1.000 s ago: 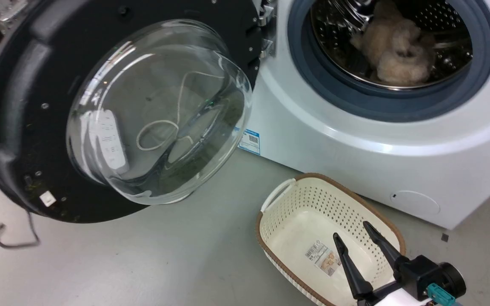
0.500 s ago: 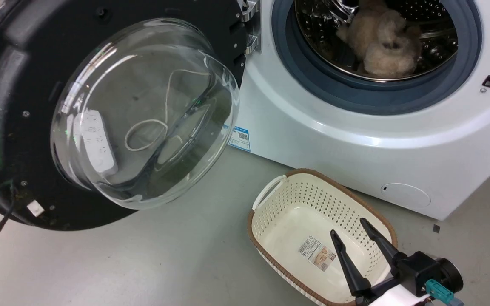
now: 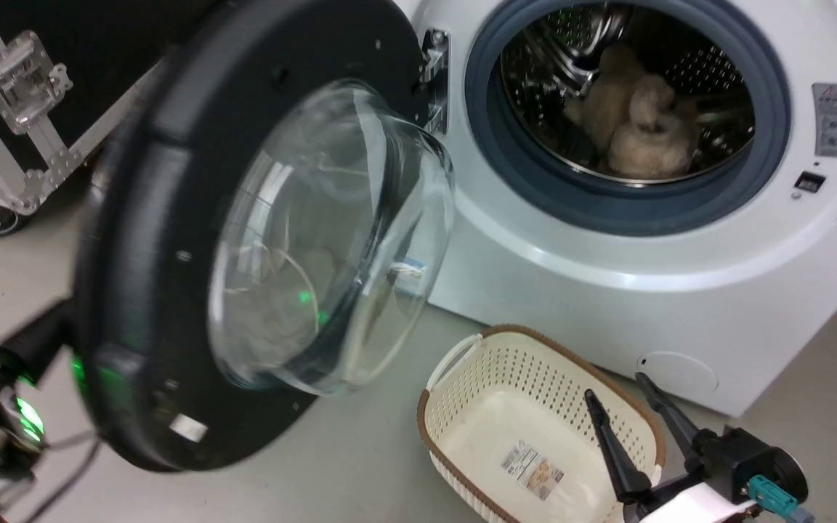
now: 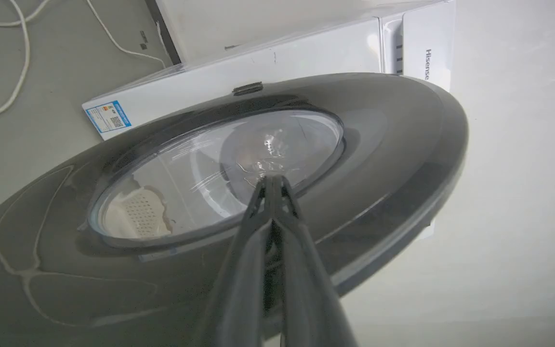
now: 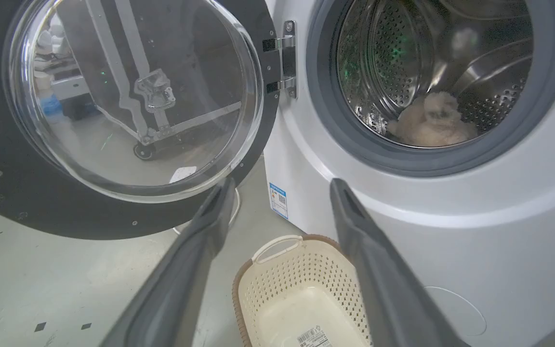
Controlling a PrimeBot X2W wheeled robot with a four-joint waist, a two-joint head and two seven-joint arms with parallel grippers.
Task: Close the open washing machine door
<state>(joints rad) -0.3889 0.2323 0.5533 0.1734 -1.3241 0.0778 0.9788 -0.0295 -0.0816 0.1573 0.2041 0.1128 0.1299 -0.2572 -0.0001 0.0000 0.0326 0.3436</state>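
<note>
- Fingers of the left gripper [image 4: 271, 179] are pressed together and hold nothing. Their tips are at the smooth outer face of the washing machine door [image 4: 378, 159]; whether they touch it cannot be told.
- Head view shows the inner side of the door: a round black rim around a bulging clear glass bowl [image 3: 331, 240], standing half open on its hinge [image 3: 434, 73].
- Fingers of the right gripper [image 3: 616, 387] are spread wide and empty above a cream perforated basket [image 3: 520, 363].
- Inside the white, boxy washing machine [image 3: 607, 290], the perforated steel drum [image 3: 709, 73] holds a fluffy beige bundle [image 3: 636, 131].

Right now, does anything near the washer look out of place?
Nothing stands out: the beige fluffy laundry lies fully inside the steel drum, clear of the grey rubber gasket, and the cream perforated basket stands upright.
</note>
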